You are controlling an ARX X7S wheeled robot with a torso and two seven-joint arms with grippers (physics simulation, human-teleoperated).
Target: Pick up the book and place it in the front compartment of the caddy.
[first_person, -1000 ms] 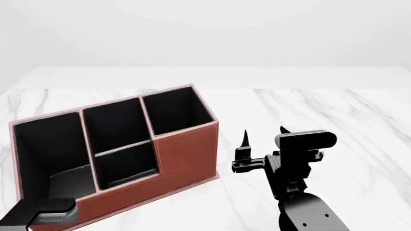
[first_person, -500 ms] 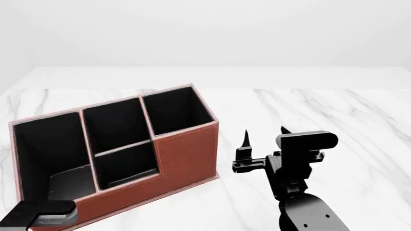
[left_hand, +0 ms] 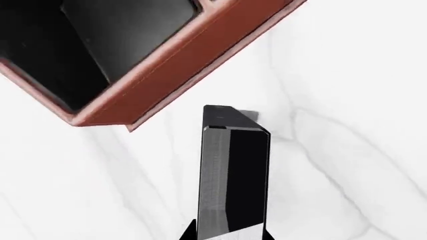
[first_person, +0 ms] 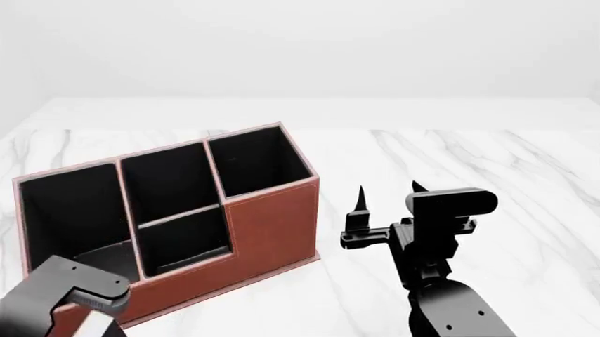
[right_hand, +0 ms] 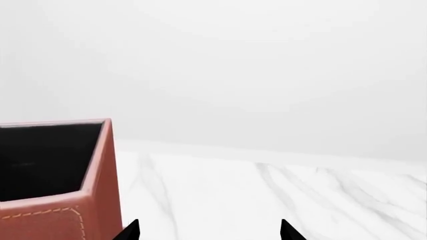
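Left end effector [left_hand: 228,235], seen only as two dark slivers at the edge of the left wrist view, pinches the small thin black-covered book with pale page edges [left_hand: 233,180] by one end, so that the book projects away from the camera above the white marble-patterned surface [first_person: 506,154]. The book's far end lies just beside, but apart from, a corner of the reddish-brown leather-look rectangular caddy with black lining and pale pink rim [left_hand: 180,60]; it is not over any pocket. In the head view the left arm [first_person: 66,288] sits in front of the caddy's lowered near wall, and the book itself cannot be made out there. Right end effector [first_person: 386,203] hovers well to the right of the caddy with its fingers spread and nothing between them. The step in hand is judged to be the carry: the book is grasped and lifted, but not yet placed. The next move calls for bringing the book over the low wall and above the small, shallow front compartment [first_person: 183,242], aligning its thin edge with that narrow pocket, lowering it inside, and only then releasing the grip.
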